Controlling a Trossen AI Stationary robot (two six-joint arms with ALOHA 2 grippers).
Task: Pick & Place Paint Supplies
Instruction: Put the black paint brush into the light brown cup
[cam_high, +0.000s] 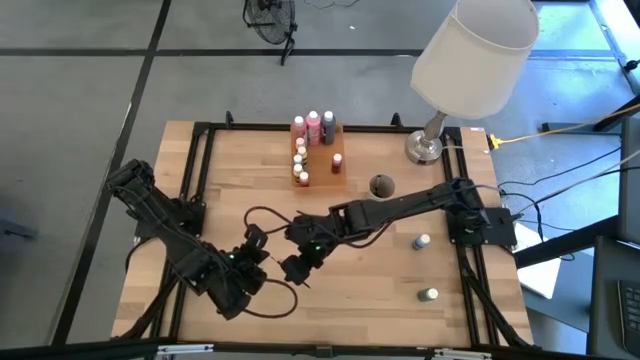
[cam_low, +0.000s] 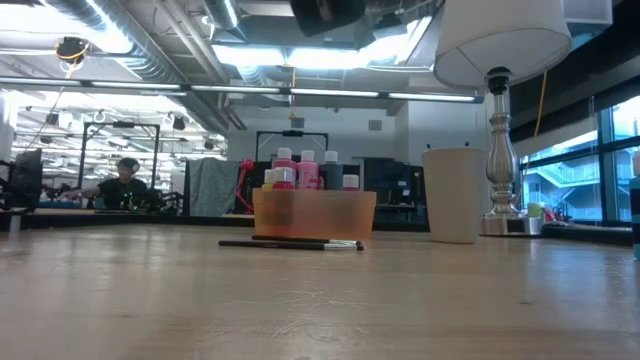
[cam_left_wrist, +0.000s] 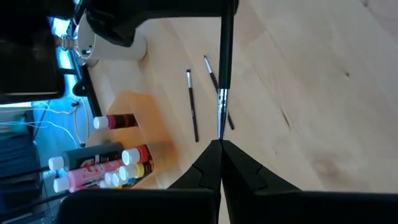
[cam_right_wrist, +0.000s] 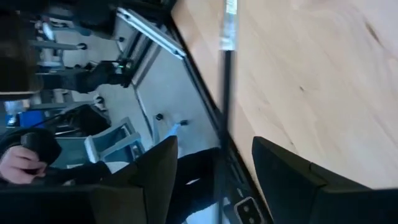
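— Paintbrush (cam_left_wrist: 225, 62) in mid-air: which of your arms actually has it?

— Your left tool (cam_left_wrist: 219, 143), as far as I can judge. Its fingers are pinched together on the pale-ferruled end. The dark handle runs away from it toward your right tool (cam_right_wrist: 214, 146). That one stands wide, its fingers on either side of the handle and not touching it. Both arms meet over the near middle of the tabletop (cam_high: 400, 270), so it looks like a handover not yet finished.

— How much is already put away?

— A good share of the bottles. A cluster of pink, red and yellow ones (cam_high: 313, 125) stands in the orange tray (cam_high: 335, 160) at the far side. Some are upright along one edge, and the others are upright too.

— And what is left for you?

— You have two bottles out on the right side, well apart from the tray: a grey-capped one (cam_high: 422, 241) and a green one (cam_high: 428, 295) nearer the front edge. Two more brushes (cam_left_wrist: 193, 106) lie flat on the wood just in front of the tray. Add the brush in the air and that makes five pieces.

— Where do the brushes go?

— I cannot tell. The small round cup (cam_high: 381, 186) stands beside the tray, and I cannot see inside it. I would call you past halfway on bottles and barely started on brushes.
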